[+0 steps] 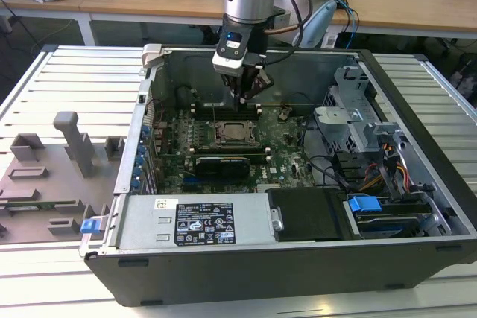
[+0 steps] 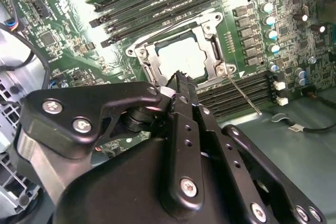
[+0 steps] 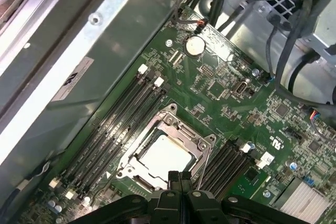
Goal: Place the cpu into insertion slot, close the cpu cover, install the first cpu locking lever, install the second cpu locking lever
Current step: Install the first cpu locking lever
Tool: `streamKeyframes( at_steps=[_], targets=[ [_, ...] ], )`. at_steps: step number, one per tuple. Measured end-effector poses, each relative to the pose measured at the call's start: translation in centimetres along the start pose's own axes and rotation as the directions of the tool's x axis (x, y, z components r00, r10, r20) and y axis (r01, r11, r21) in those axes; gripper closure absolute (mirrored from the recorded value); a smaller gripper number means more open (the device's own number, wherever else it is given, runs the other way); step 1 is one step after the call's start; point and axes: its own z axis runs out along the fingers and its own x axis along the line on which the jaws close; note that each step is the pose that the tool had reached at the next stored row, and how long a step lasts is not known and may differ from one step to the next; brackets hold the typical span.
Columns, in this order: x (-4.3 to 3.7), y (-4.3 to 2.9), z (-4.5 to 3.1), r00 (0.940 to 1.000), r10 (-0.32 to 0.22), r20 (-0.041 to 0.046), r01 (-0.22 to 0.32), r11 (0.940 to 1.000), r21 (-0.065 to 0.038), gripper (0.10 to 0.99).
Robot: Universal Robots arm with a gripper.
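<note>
The cpu (image 2: 181,59) lies flat in the insertion slot (image 1: 222,141) on the green board, its pale silver face showing. The cpu cover (image 2: 148,62), a silver frame, lies down around the chip; it also appears in the first wrist view as the cpu cover (image 3: 181,129) around the cpu (image 3: 163,156). One thin locking lever (image 2: 244,95) sticks out from a socket corner across the memory slots. My gripper (image 1: 243,99) hangs just above the far side of the socket, shut with nothing in it. Both wrist views show the black fingertips (image 3: 173,178) pressed together.
Long black memory slots (image 3: 113,124) flank the socket on both sides. The case's grey wall (image 3: 105,51) rises close behind the socket. A power supply box (image 1: 194,221) and drive bay (image 1: 387,210) line the near side, and cables (image 1: 328,165) run at the exterior view's right.
</note>
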Motion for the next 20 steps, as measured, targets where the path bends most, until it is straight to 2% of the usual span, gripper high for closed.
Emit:
streamKeyframes(
  at_steps=[5,11,18,20],
  targets=[
    [0.00,0.00,0.00,0.9990,-0.045,0.0020,0.045,0.9990,-0.002,0.980],
    [0.00,0.00,0.00,0.9928,-0.119,0.0054,0.119,0.9928,-0.007,0.980],
    [0.00,0.00,0.00,0.9795,-0.201,0.0096,0.201,0.9795,-0.011,0.980],
    [0.00,0.00,0.00,0.9722,-0.234,0.0114,0.234,0.9721,-0.012,0.980]
  ],
)
